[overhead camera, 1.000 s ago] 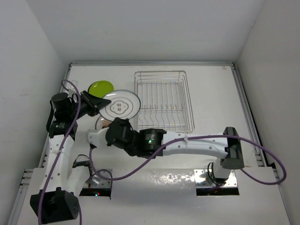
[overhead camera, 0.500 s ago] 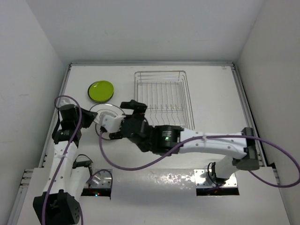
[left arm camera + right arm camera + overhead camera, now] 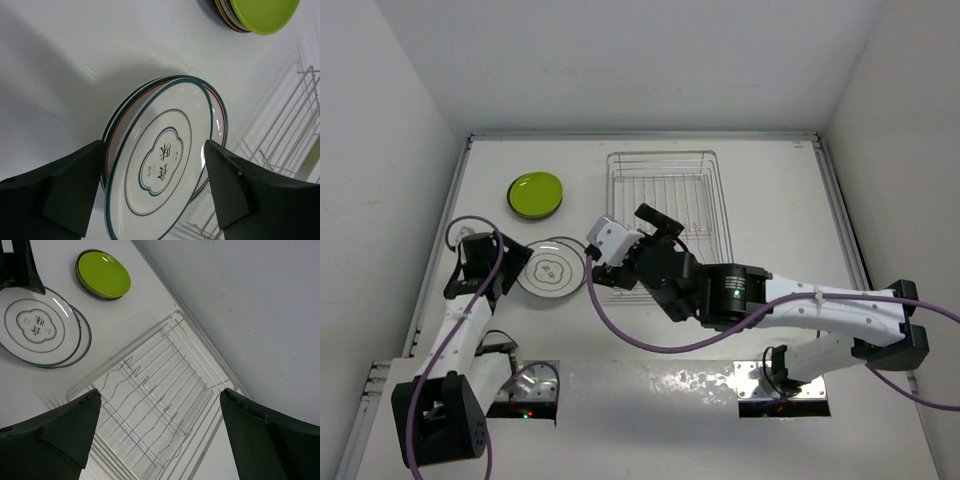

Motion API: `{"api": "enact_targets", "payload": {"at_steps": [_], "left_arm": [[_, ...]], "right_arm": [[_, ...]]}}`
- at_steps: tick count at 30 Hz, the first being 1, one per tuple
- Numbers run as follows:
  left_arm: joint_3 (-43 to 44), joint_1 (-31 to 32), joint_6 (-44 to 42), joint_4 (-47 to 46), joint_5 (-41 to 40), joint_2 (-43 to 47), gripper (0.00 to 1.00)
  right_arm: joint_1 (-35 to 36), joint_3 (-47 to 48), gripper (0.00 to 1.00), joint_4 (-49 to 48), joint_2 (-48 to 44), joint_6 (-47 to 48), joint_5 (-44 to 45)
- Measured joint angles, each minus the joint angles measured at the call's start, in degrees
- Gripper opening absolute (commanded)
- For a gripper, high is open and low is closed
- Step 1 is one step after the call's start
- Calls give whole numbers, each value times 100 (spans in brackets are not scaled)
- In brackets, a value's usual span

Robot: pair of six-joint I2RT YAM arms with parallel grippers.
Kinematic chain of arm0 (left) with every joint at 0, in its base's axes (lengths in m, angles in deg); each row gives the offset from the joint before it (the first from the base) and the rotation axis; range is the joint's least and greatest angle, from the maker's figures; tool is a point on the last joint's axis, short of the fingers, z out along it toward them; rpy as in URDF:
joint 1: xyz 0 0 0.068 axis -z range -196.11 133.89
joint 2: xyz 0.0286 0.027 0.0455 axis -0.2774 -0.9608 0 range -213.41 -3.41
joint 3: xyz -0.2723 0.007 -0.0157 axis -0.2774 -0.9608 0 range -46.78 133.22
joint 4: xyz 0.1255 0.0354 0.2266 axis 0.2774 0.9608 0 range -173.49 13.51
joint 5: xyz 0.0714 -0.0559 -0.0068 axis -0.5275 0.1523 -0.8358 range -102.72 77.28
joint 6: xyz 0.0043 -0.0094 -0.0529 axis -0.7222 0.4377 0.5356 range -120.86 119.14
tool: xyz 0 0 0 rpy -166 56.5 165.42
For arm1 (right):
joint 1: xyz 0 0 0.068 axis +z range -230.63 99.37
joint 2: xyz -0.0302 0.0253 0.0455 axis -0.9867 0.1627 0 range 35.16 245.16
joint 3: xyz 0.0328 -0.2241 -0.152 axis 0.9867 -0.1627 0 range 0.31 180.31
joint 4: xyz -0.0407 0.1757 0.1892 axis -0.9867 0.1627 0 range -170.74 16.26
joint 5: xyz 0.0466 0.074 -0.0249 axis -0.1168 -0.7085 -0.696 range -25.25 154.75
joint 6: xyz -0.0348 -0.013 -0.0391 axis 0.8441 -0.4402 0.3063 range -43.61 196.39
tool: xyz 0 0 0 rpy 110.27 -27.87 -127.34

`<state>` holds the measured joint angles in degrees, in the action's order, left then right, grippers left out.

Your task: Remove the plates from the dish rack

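Silver wire forms the one rack [image 3: 667, 190], which sits on the white table [image 3: 775, 200] toward the far side, right of centre in the top view. Its long axis runs from the arms' side toward the back wall, and the long wires of its floor run the same way. The plates lie outside it in two stacks on the table to its left, all face up, the near stack's top one tilted. The far stack is topped by one green plate [image 3: 537, 193] with darker rims under it; how many I cannot tell. The near stack is topped by one white plate [image 3: 554, 270] with a teal rim and a printed centre. A red-rimmed plate and what looks like a third rim show beneath it in the left wrist view. There are two arms. The left gripper [image 3: 154, 145] sits just left of the near stack, its jaws apart and framing the white plate's edge without gripping it. The right gripper [image 3: 160, 392] hovers above the rack's near left corner, jaws spread wide and holding nothing.
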<state>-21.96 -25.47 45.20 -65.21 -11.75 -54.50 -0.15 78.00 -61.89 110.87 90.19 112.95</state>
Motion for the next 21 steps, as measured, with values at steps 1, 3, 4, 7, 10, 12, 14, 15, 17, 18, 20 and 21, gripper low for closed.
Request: {"api": "enact_targets", "payload": {"at_steps": [1,3,4,7,10,12,14,15,17,18,20,21], "left_arm": [[0,0,-37,-31,-4,4,81],[0,0,-107,-57,39,-9,97],[2,0,-118,-72,72,-50,98],[44,7,-236,-96,229,-376,100],[127,42,-387,-94,404,-859,100],[177,79,-492,-52,492,-1086,100],[308,109,-621,136,503,-1169,100],[422,116,-697,264,463,-1163,100],[756,120,-879,570,313,-1067,100],[944,120,-975,678,212,-984,100],[1405,120,-1261,894,17,-715,100],[1670,120,-1427,966,-70,-570,100]], "right_arm": [[-22,7,99,114,31,-92,31],[-142,63,99,439,129,-476,-20],[-289,153,99,649,219,-715,-149],[-927,264,99,1003,431,-1414,-553],[-1464,186,99,1276,501,-1958,-866],[-1635,142,99,1429,498,-2238,-1069],[-1663,107,99,1486,494,-2459,-1187],[-1663,68,99,1497,472,-2549,-1198],[-1663,-74,99,1543,374,-2695,-1161],[-1663,-170,99,1591,293,-2767,-1104],[-1663,-431,99,1639,33,-2903,-879],[-1663,-570,99,1672,-136,-2964,-752]]}}
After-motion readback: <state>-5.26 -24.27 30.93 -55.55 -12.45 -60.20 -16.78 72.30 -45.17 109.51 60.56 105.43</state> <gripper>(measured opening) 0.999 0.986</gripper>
